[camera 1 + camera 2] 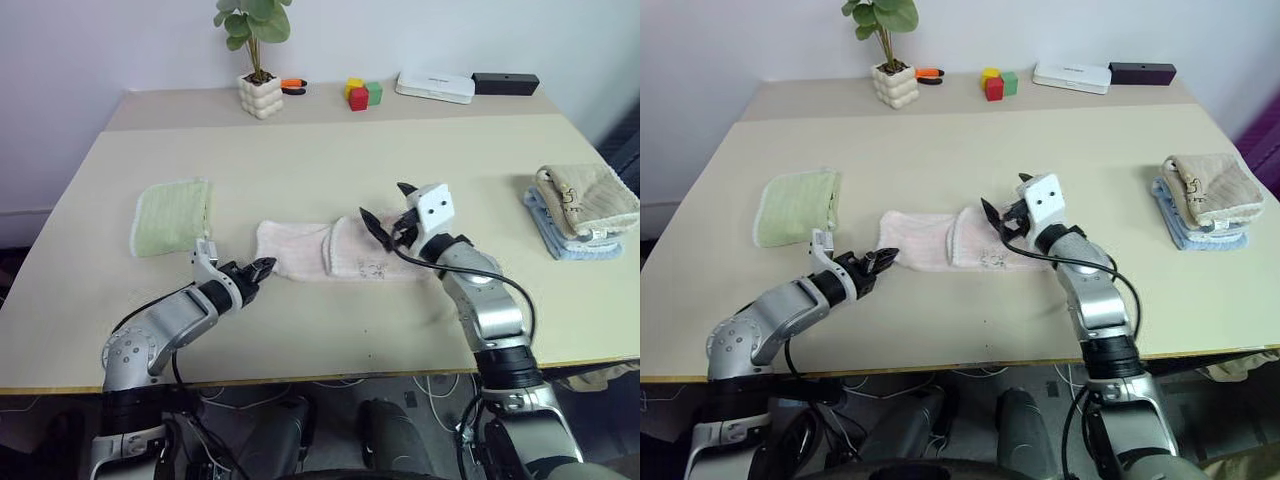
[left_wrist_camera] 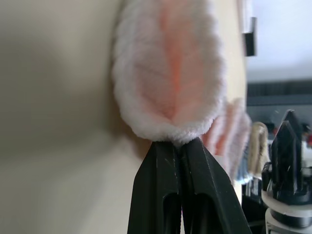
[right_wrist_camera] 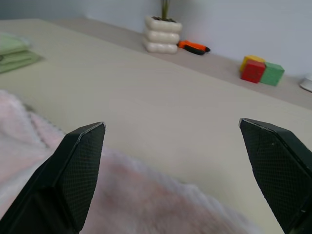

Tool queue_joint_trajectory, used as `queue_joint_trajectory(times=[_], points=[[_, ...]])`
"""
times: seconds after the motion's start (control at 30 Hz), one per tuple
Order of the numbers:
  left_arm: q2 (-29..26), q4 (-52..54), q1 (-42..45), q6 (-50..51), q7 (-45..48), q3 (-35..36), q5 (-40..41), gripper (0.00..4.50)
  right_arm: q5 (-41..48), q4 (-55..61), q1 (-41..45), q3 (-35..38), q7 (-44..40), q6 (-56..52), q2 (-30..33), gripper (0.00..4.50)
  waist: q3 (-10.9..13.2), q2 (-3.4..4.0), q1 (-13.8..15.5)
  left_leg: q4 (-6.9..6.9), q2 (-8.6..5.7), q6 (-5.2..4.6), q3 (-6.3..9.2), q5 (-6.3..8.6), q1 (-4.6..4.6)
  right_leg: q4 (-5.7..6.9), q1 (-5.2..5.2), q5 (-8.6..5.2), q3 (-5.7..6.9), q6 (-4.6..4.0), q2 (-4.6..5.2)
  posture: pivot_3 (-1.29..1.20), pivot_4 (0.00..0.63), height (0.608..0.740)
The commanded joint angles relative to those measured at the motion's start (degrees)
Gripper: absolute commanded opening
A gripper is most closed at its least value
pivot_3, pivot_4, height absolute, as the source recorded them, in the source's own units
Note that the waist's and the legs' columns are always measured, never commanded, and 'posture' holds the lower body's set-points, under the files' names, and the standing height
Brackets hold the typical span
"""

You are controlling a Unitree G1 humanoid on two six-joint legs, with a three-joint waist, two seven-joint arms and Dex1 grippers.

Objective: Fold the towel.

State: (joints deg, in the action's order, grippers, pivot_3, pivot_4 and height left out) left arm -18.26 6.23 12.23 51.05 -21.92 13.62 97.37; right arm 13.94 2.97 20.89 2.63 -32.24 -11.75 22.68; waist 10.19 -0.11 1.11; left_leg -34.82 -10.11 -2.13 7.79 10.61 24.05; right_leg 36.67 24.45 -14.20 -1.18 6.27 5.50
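left tool [image 1: 266,267]: pinching towel [image 1: 300,250] edge | right tool [image 1: 387,212]: wide, above towel

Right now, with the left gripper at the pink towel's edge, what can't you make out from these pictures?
- Left gripper: shut at the towel rim; how much cloth it has pinched is hidden by the pile, left wrist view.
- Print on the towel's near edge: too small, eye views.
- Cloth stack: layer count unclear.
- Right gripper: open, the towel's near part cut off by the edge.
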Motion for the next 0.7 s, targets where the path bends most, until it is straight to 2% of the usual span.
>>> queue_joint_trajectory(times=[0.03, 0.2, 0.3, 0.37, 0.57, 0.7], points=[[-0.88, 2.74, 2.8, -1.58, 4.79, 0.36, -3.69, 0.05, 11.54, 8.88, -4.08, 6.17, -10.98, -4.55, 6.53, 4.5, 0.0, 0.01, -0.15, 0.01, 0.0, -0.02, 0.0, 0.01, 0.01, -0.04, -0.01, 0.0, -0.01, 0.0, 0.0, 0.0, 0.15, 0.74], [-2.58, 1.04, 8.32, -5.47, 14.22, 0.33, -14.15, 0.05, 17.92, 13.26, -11.43, 11.22, -19.96, -8.38, 16.21, 4.5, 0.01, 0.0, -0.51, 0.03, 0.04, -0.03, 0.0, 0.02, 0.11, -0.29, -0.04, -0.02, 0.03, -0.04, 0.0, 0.0, 0.15, 0.74], [-6.15, -0.27, 12.77, -10.07, 26.22, -2.93, -26.32, 0.05, 17.33, 12.58, -14.54, 13.22, -22.01, -7.45, 19.43, 4.5, 0.02, -0.02, -0.43, 0.04, 0.06, -0.05, -0.03, 0.03, 0.15, -0.37, -0.03, -0.02, 0.03, -0.05, 0.01, 0.0, 0.15, 0.74], [-7.77, -0.79, 14.76, -11.01, 33.96, -5.6, -31.05, 0.05, 16.32, 11.64, -15.17, 13.9, -21.7, -6.71, 20.23, 4.5, 0.02, 0.0, -0.38, 0.04, 0.06, -0.05, -0.03, 0.03, 0.25, -0.43, 0.02, -0.01, 0.04, -0.05, 0.02, 0.0, 0.15, 0.74], [-7.11, -4.9, 21.19, -17.86, 54.47, -19.17, -48.5, 0.05, 15.23, 10.61, -14.42, 13.99, -20.63, -6.17, 20.44, 4.5, 0.03, -0.03, -0.01, 0.03, 0.04, -0.17, -0.05, 0.1, 0.34, -0.61, 0.01, 0.01, 0.05, -0.02, 0.04, 0.0, 0.15, 0.74], [-3.24, -12.97, 25.76, -24.15, 65.42, -28.79, -60.19, 0.05, 15.11, 10.5, -14.57, 14.81, -20.05, -6.19, 20.45, 4.5, 0.05, -0.05, 0.72, 0.0, 0.04, -0.17, -0.04, 0.1, 0.38, -0.62, 0.02, 0.02, 0.08, -0.01, 0.05, 0.0, 0.15, 0.74]])
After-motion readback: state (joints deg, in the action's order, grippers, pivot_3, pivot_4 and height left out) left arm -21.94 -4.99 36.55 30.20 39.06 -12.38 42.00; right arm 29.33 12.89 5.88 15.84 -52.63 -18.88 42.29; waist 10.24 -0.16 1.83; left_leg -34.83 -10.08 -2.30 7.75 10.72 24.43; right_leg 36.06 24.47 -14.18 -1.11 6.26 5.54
